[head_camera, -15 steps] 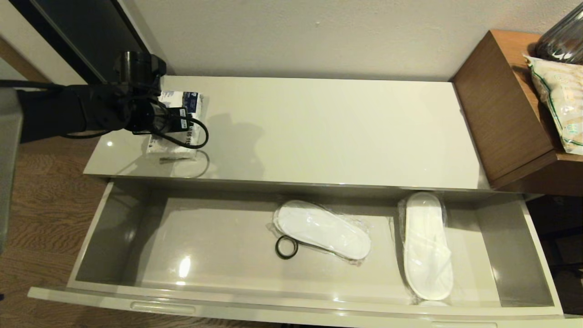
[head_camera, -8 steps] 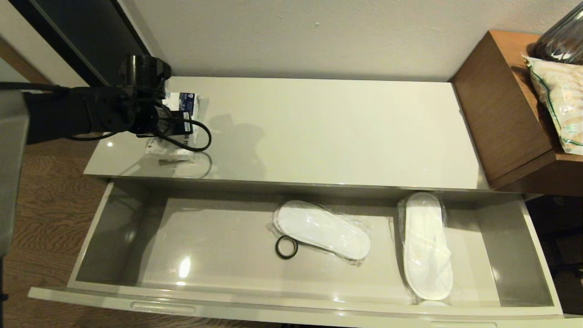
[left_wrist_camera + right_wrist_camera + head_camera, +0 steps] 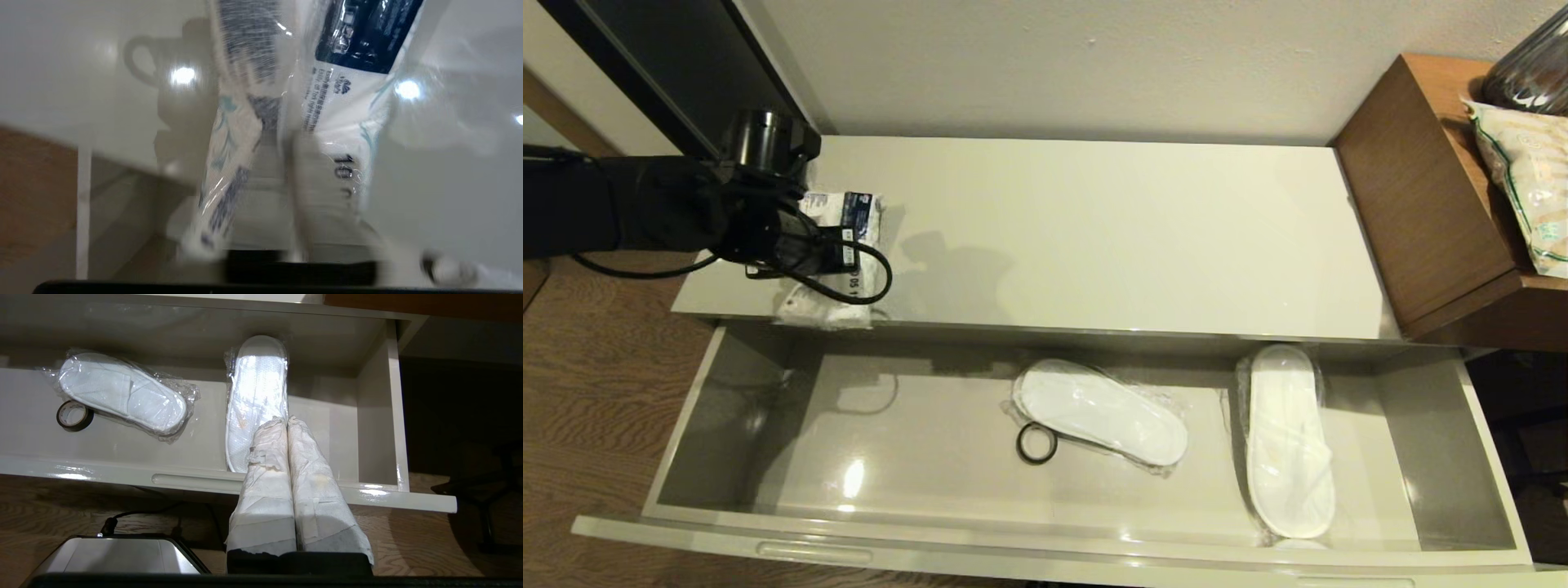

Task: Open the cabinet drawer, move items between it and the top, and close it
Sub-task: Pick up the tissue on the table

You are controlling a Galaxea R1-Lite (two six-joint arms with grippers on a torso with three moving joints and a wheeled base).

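Observation:
The cabinet drawer (image 3: 1045, 558) stands pulled fully out below the glossy cream top (image 3: 1094, 237). My left gripper (image 3: 827, 260) is over the top's front left corner, shut on the tissue pack (image 3: 856, 209). The pack's lower end hangs past the front edge, above the drawer's left part. In the left wrist view the pack (image 3: 347, 102) drapes around my left gripper (image 3: 282, 139), with digits "10" showing. My right gripper (image 3: 286, 418) is shut and empty, in front of the drawer's right end (image 3: 102, 473). It is out of the head view.
Two plastic-wrapped white slippers (image 3: 1098, 408) (image 3: 1286, 441) and a black tape ring (image 3: 1036, 443) lie in the drawer's middle and right. The drawer's left third is bare. A taller brown wooden unit (image 3: 1421, 188) with a bag (image 3: 1527, 180) borders the top on the right.
My left gripper has moved from the back left of the top toward its front edge, taking the tissue pack with it. The pack now overhangs the open drawer.

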